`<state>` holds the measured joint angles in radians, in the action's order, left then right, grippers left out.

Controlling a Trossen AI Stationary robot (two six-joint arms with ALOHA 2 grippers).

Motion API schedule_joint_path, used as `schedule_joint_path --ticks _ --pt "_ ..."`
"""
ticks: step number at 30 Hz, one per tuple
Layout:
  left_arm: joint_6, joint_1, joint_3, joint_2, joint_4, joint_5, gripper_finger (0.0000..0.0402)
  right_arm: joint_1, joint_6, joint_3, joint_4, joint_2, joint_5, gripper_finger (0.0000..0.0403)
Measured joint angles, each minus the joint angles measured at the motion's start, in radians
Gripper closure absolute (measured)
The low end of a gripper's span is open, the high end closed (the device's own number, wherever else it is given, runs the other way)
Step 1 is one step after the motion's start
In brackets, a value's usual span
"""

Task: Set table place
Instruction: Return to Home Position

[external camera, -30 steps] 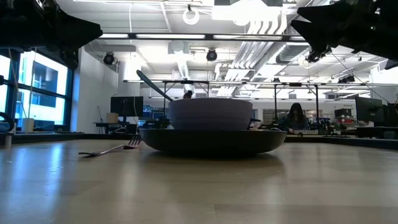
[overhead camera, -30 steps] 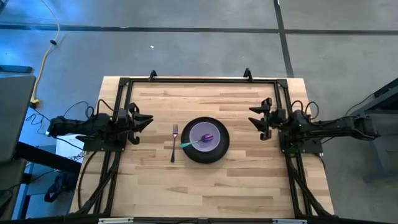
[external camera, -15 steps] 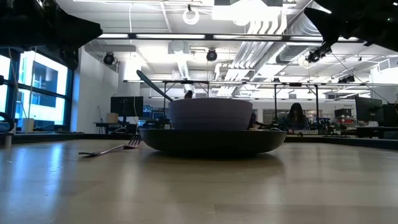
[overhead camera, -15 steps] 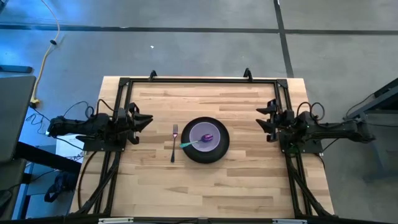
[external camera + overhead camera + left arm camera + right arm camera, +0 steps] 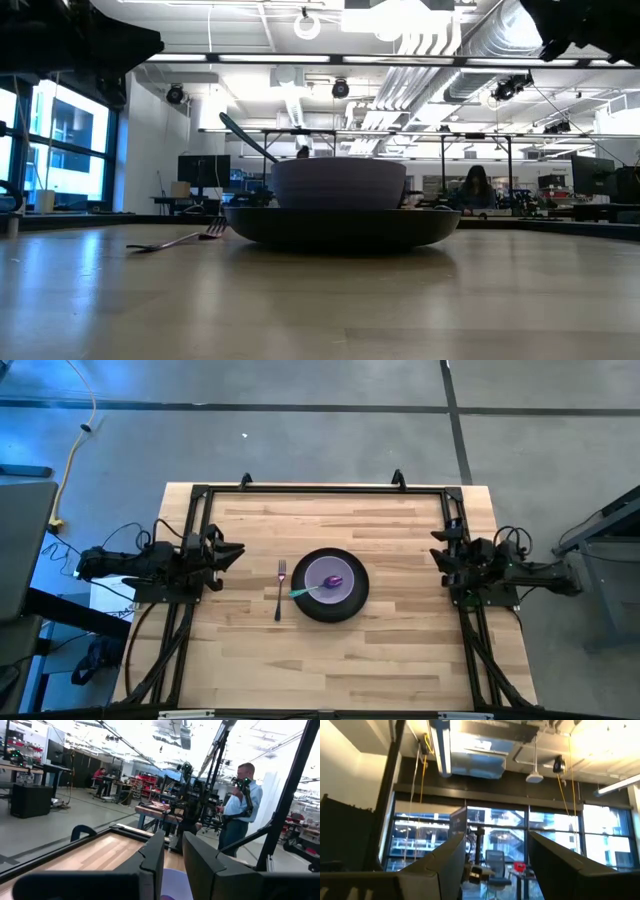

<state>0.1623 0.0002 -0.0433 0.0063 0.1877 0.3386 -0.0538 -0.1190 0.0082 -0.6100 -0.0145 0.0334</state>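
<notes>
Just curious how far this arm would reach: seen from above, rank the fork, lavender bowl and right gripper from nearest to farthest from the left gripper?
From the left gripper, at the table's left side:
1. Fork, just left of the plate.
2. Lavender bowl, on the plate, mid-table.
3. Right gripper, at the table's right side.

Left arm (image 5: pixel 130 563) folded low on its own side, forearm level, left hand (image 5: pixel 232 551) pointing inward, fingers (image 5: pixel 152 865) a narrow gap apart, holding nothing, right arm (image 5: pixel 530 570) folded likewise opposite, right hand (image 5: pixel 438 552) facing inward, fingers (image 5: pixel 445 865) half open, empty
</notes>
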Motion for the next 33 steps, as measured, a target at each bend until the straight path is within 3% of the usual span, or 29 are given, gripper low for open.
schedule_joint_path --ticks 8,14,22,33 --pt "-0.024 0.000 0.000 0.000 0.047 -0.001 0.0341 0.047 -0.073 0.000 -0.011 0.012 0.040 0.0199" --pt "-0.034 0.000 -0.001 0.000 0.044 -0.001 0.0341 0.065 -0.121 0.000 -0.027 0.012 0.139 0.0199" --pt "-0.049 0.000 -0.002 0.000 0.036 -0.001 0.0341 0.064 -0.038 0.000 0.072 0.011 0.257 0.0199" --pt "-0.050 0.000 -0.002 0.000 0.033 -0.011 0.0341 0.064 0.102 0.000 0.121 0.010 0.259 0.0199"
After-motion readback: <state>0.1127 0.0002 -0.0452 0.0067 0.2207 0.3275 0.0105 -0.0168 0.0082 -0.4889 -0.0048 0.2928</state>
